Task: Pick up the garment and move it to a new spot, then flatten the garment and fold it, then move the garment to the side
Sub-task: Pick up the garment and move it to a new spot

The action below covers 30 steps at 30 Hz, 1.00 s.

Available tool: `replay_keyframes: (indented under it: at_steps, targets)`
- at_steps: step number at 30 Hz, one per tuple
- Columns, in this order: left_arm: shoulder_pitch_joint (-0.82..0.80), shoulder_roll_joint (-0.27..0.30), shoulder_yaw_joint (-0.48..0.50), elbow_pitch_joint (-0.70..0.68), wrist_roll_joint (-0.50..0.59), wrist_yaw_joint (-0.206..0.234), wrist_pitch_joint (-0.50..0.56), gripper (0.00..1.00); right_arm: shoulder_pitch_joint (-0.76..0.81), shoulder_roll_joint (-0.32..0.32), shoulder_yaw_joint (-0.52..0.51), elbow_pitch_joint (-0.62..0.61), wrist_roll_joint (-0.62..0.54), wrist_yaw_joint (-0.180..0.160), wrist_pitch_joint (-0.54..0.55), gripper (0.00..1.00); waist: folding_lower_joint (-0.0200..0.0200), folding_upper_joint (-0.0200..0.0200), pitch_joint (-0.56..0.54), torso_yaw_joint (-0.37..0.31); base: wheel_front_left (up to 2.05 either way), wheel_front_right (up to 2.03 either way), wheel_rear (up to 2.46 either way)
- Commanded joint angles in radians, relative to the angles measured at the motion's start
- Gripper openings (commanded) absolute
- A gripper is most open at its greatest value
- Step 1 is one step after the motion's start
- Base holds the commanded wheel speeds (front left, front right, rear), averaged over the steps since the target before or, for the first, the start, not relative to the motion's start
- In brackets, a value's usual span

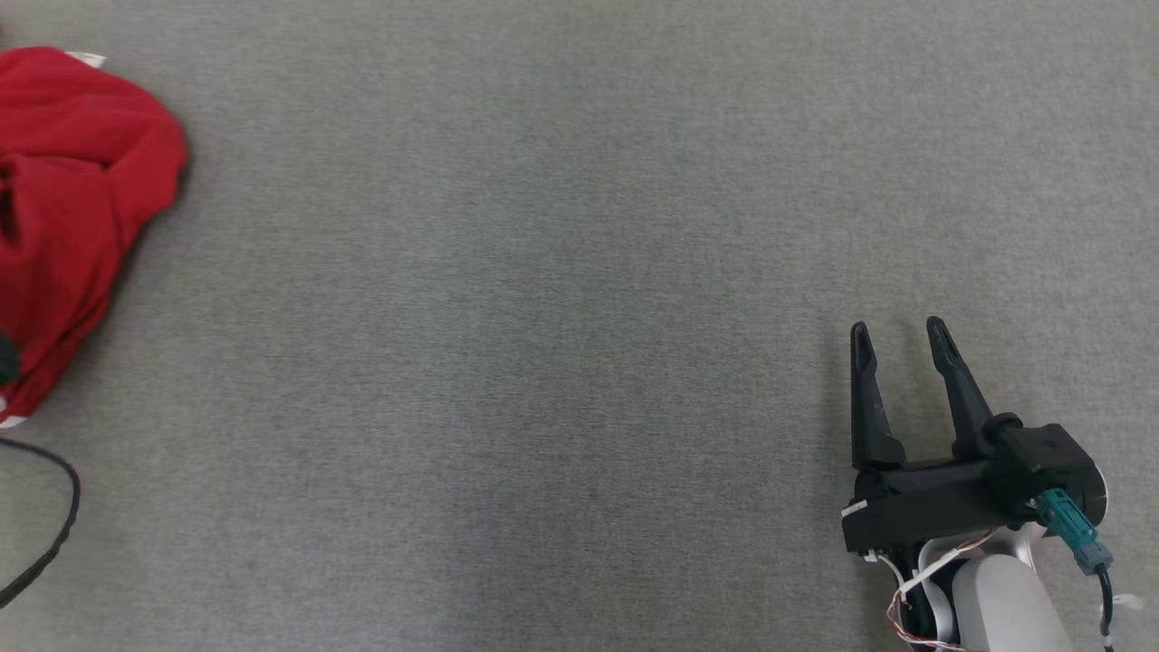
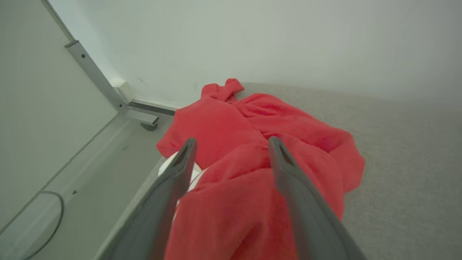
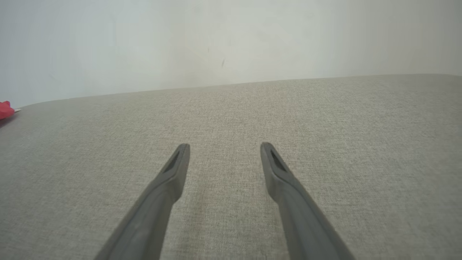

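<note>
Found left gripper (image 2: pixel 232 141) released, fingers spread wide over the red garment (image 2: pixel 296 133); could not establish whether the fingers touched the cloth. Noted near fold of red garment cut off by bottom edge of left wrist view. Glimpsed a white item (image 2: pixel 169 165) under the cloth beside the 9 o'clock finger, mostly covered, not identifiable.

Recorded right gripper (image 1: pixel 896 326) at 4 o'clock of head view, released, grasping nothing, over bare grey fabric surface (image 1: pixel 543 317), well apart from red garment.

Located red garment bunched at 9 to 10 o'clock of head view, cropped by left edge. Saw dark green patch (image 1: pixel 5 358) at its border, too cropped to identify. Logged black cable (image 1: pixel 62 507) at 8 o'clock, just below red garment, partly out of frame.

Beyond red garment, observed metal frame bar (image 2: pixel 97 76) at 10 o'clock of left wrist view and pale wall (image 2: pixel 270 36) behind.
</note>
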Motion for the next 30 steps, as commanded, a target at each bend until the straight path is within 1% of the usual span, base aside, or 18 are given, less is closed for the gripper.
replay_keyframes:
  at_steps: [1, 4, 8, 11, 12, 13, 14, 17, 19, 24, 27, 30]
  targets:
    - [-0.005, 0.008, -0.004, 0.013, 0.002, -0.004, 0.007, 1.0, -0.01, 0.003, 0.003, 0.0, 0.006, -0.002, -0.006, 1.0, -0.0002, -0.0002, 0.018, -0.019, 0.0, 0.0, 0.0]
    - [-0.019, 0.016, -0.005, 0.102, -0.017, -0.004, 0.069, 1.0, -0.014, 0.003, 0.006, 0.001, 0.007, -0.002, -0.005, 1.0, -0.0002, -0.0002, 0.017, -0.027, 0.0, 0.0, 0.0]
    - [-0.018, 0.005, -0.009, 0.183, -0.041, -0.007, 0.138, 1.0, -0.015, 0.003, 0.01, 0.003, 0.008, -0.002, -0.008, 1.0, -0.0002, -0.0002, 0.017, -0.033, 0.0, 0.0, 0.0]
    - [-0.019, 0.0, -0.015, 0.22, -0.054, -0.015, 0.16, 1.0, -0.017, 0.003, 0.01, 0.005, 0.009, -0.002, -0.005, 1.0, -0.0002, -0.0002, 0.012, -0.037, 0.0, 0.0, 0.0]
    - [-0.019, -0.001, -0.019, 0.229, -0.052, -0.018, 0.16, 0.38, -0.017, 0.003, 0.011, 0.006, 0.008, -0.002, -0.005, 1.0, -0.0002, -0.0002, 0.009, -0.038, 0.0, 0.0, 0.0]
    - [-0.018, -0.002, -0.022, 0.237, -0.051, -0.021, 0.154, 0.0, -0.017, 0.003, 0.012, 0.009, 0.008, -0.002, -0.005, 1.0, -0.0002, -0.0002, 0.004, -0.039, 0.0, 0.0, 0.0]
    - [-0.018, -0.004, -0.024, 0.244, -0.052, -0.022, 0.152, 0.0, -0.016, 0.003, 0.011, 0.01, 0.008, -0.002, -0.004, 1.0, -0.0002, -0.0002, 0.0, -0.039, 0.0, 0.0, 0.0]
    - [-0.03, 0.001, -0.031, 0.237, -0.035, -0.018, 0.087, 0.0, -0.009, 0.003, 0.006, 0.014, 0.01, -0.002, -0.005, 1.0, -0.0002, -0.0002, -0.017, -0.034, 0.0, 0.0, 0.0]
    - [-0.047, 0.001, -0.025, 0.222, -0.041, -0.02, 0.03, 0.0, -0.004, 0.003, 0.002, 0.019, 0.013, -0.002, -0.009, 1.0, -0.0002, -0.0002, -0.033, -0.028, 0.0, 0.0, 0.0]
    - [-0.08, 0.025, -0.032, 0.161, -0.015, -0.02, -0.099, 0.0, 0.01, 0.003, 0.002, 0.045, 0.028, -0.002, -0.02, 1.0, -0.0002, -0.0002, -0.086, -0.014, 0.0, 0.0, 0.0]
    - [-0.105, 0.036, -0.04, 0.112, -0.004, -0.025, -0.146, 0.0, 0.019, 0.003, 0.006, 0.069, 0.041, -0.002, -0.03, 1.0, -0.0002, -0.0002, -0.12, -0.012, 0.0, 0.0, 0.0]
    - [-0.13, 0.052, -0.056, 0.049, 0.009, -0.029, -0.172, 0.0, 0.029, 0.003, 0.01, 0.089, 0.054, -0.002, -0.04, 1.0, -0.0002, -0.0002, -0.151, -0.017, 0.0, 0.0, 0.0]
